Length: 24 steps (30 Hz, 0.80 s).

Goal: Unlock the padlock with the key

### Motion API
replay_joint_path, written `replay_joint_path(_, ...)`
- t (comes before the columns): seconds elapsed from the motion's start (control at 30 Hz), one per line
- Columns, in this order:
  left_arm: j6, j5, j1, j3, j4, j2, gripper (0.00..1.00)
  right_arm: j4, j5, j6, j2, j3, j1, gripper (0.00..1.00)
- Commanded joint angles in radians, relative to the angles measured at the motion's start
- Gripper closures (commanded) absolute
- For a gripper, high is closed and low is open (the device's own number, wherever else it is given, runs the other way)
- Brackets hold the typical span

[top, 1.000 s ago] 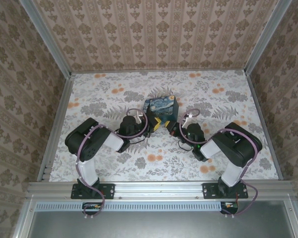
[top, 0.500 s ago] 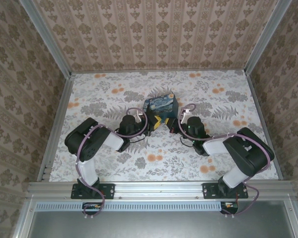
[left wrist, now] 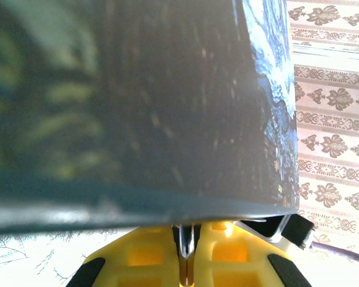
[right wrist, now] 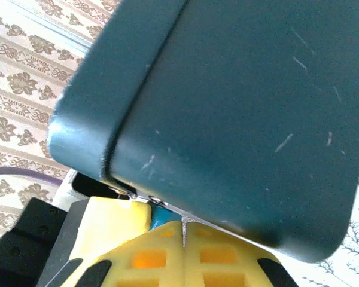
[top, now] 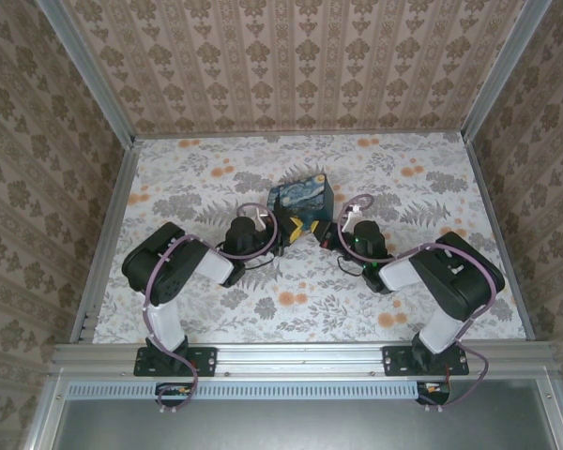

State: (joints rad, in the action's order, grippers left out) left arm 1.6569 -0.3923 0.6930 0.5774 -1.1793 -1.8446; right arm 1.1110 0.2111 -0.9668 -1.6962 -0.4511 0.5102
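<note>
Padlock point(right wrist: 161, 213): a small blue bit tucked under the lower edge of the box point(right wrist: 239, 119), just beside the right fingertips, with a glint of metal next to it.
Right hand, its own view: the right hand point(right wrist: 183, 230) has its yellow fingers pressed together. I see nothing between them and can't tell if they grip the lock. I take the second yellow finger point(right wrist: 115, 218) to the lock's left for the left hand's.
Key, left wrist view: a thin metal sliver point(left wrist: 184, 236) that I take for the key, reaching up to the dark box face.
Left hand, its own view: the left hand point(left wrist: 184, 254) is closed tight, pinching that sliver.
Right arm, from above: its elbow swung wide half a second ago and is back in. Its hand point(top: 329, 235) is again at the box's near right corner.
Left arm, from above: unmoved, its hand point(top: 291, 230) against the box's near face.
Box, from above: nudged a touch, then settled.
Meaning: I'd call it a wiggle at the lock rather than a finished turn, so the unlocking looks not yet done.
Bench point(top: 197, 178): a pale floral cover with grey leaves and orange blossoms.
Room: beige damask wallpaper on three sides, with aluminium rails at the edges.
</note>
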Motion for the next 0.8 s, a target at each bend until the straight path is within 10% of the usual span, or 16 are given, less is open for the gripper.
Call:
replay_joint_path(0.0,-0.005,-0.22,0.059,0.025,-0.102,0.025,1.0,0.074,0.083,-0.087,-0.023,-0.062,0.012,1.0)
replay_joint_path(0.3,-0.01,-0.244,0.032,0.02,-0.102,0.028,1.0,-0.267,0.029,0.25,0.081,-0.078,0.001,1.0)
replay_joint_path(0.77,-0.017,-0.244,0.009,-0.003,-0.101,0.036,1.0,-0.267,0.013,0.26,0.112,-0.043,-0.031,1.0)
